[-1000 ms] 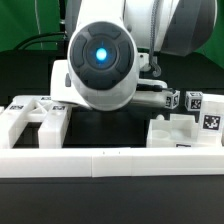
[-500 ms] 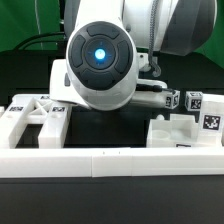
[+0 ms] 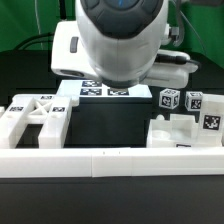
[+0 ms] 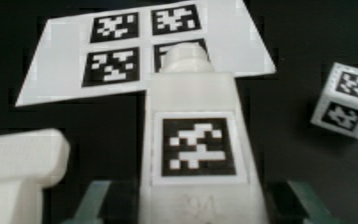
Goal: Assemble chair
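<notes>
In the wrist view a chunky white bar (image 4: 197,120) of the chair, with a black-and-white tag on its face, runs away from my gripper (image 4: 197,200). A finger (image 4: 101,198) sits close against each side of the bar, so the gripper is shut on it. The bar's far end reaches over the marker board (image 4: 229,52). In the exterior view the arm's bulky body hides both gripper and bar. A white frame part (image 3: 35,118) lies at the exterior view's left. Blocky white parts (image 3: 182,135) lie at its right.
The long low white border wall (image 3: 110,160) runs across the front. Two small tagged blocks (image 3: 168,100) (image 3: 192,99) stand behind the right-hand parts, and one tagged block (image 4: 345,97) shows beside the bar. Another white part (image 4: 19,165) lies close beside the gripper. The marker board (image 3: 105,92) lies behind the black mat.
In the exterior view the arm's body has risen, uncovering the marker board and the middle of the black mat. The loose parts have not moved.
</notes>
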Controlling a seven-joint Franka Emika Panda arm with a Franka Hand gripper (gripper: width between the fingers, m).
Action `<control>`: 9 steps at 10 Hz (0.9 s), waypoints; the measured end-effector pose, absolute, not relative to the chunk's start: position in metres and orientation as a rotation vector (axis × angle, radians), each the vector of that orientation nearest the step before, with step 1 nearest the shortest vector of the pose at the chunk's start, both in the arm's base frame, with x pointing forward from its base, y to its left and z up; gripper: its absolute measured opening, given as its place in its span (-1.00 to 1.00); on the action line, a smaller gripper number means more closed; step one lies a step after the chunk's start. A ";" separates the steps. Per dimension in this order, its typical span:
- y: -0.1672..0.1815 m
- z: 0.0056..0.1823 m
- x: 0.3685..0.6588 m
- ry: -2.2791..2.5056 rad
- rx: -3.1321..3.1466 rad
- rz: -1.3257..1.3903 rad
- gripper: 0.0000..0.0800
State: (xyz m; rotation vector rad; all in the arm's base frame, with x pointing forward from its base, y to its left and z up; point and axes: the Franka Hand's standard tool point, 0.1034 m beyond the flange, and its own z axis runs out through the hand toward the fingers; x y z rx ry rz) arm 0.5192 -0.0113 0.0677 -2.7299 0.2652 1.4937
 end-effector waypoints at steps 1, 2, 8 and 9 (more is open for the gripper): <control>-0.012 0.064 0.517 0.270 -2.731 1.492 -0.28; -0.013 0.063 0.518 0.271 -2.737 1.480 -0.28; -0.003 0.090 0.579 0.285 -2.918 1.085 -0.28; -0.003 0.097 0.591 0.282 -2.951 0.987 -0.28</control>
